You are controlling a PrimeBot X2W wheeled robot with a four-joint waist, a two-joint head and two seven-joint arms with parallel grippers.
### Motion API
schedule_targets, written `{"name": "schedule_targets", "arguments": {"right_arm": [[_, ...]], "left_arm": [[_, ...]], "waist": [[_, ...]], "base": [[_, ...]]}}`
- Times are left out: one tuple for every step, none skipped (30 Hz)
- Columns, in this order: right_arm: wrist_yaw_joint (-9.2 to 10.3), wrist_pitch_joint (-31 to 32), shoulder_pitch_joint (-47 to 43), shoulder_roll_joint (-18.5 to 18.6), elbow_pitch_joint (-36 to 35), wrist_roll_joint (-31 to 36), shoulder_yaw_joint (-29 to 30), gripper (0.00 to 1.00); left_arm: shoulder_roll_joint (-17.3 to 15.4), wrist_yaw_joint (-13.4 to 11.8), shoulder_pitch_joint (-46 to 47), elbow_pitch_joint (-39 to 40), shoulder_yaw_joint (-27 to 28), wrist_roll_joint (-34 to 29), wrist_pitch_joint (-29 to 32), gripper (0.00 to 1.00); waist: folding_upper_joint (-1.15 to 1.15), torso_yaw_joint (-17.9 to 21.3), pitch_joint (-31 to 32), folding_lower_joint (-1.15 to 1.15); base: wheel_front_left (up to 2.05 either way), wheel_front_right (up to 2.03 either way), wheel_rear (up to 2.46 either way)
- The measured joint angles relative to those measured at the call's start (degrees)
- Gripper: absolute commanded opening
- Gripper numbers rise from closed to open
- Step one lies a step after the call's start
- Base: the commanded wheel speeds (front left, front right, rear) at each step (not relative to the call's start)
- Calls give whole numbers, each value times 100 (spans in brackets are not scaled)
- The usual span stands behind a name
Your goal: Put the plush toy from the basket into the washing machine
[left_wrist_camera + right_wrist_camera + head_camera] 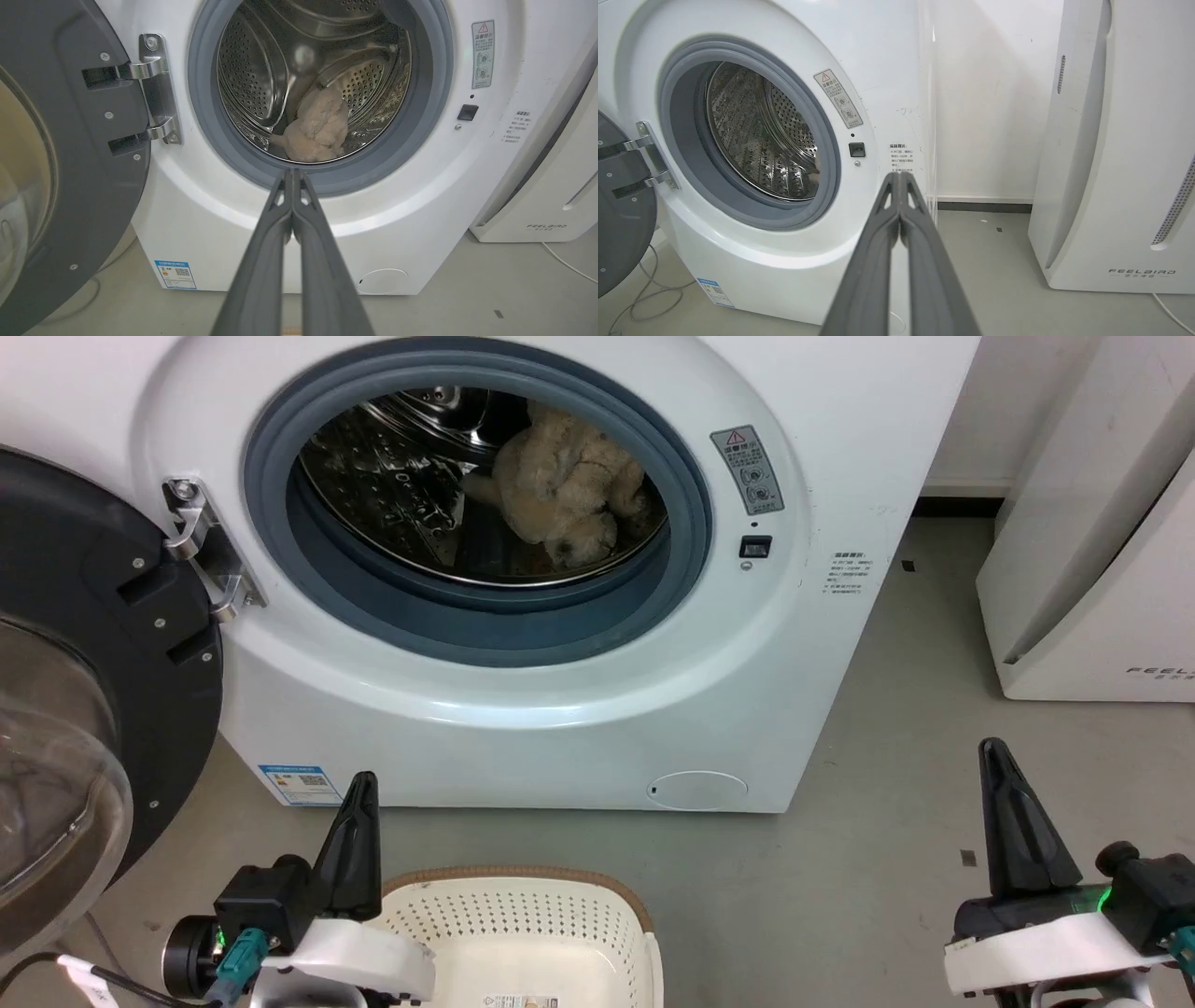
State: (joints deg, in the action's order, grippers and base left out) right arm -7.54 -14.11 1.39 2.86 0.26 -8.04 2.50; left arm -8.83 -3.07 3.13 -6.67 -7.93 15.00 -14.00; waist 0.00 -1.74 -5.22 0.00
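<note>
The cream-beige plush toy (565, 490) lies inside the steel drum of the white washing machine (523, 709), toward the right of the porthole; the left wrist view shows the plush toy (317, 128) low in the drum. The black-framed glass door (84, 691) stands swung open at the left. The cream-white basket (523, 933) with its brown rim sits on the floor at the bottom centre, nothing inside it. My left gripper (364, 784) is shut, empty, beside the basket's left rim. My right gripper (991, 751) is shut, empty, over the floor at the lower right.
A white slanted appliance (1102, 541) with grey lettering stands right of the washer, a strip of grey floor (896, 784) between them. Cables (649, 289) lie on the floor under the open door. A white wall with dark skirting (985, 205) runs behind.
</note>
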Motion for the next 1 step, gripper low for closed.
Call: {"name": "schedule_targets", "arguments": {"right_arm": [[0, 16, 0, 0, 0, 2, -1, 0]], "left_arm": [[7, 7, 0, 2, 7, -27, 12, 0]], "waist": [[0, 2, 4, 0]], "base": [[0, 0, 0]]}}
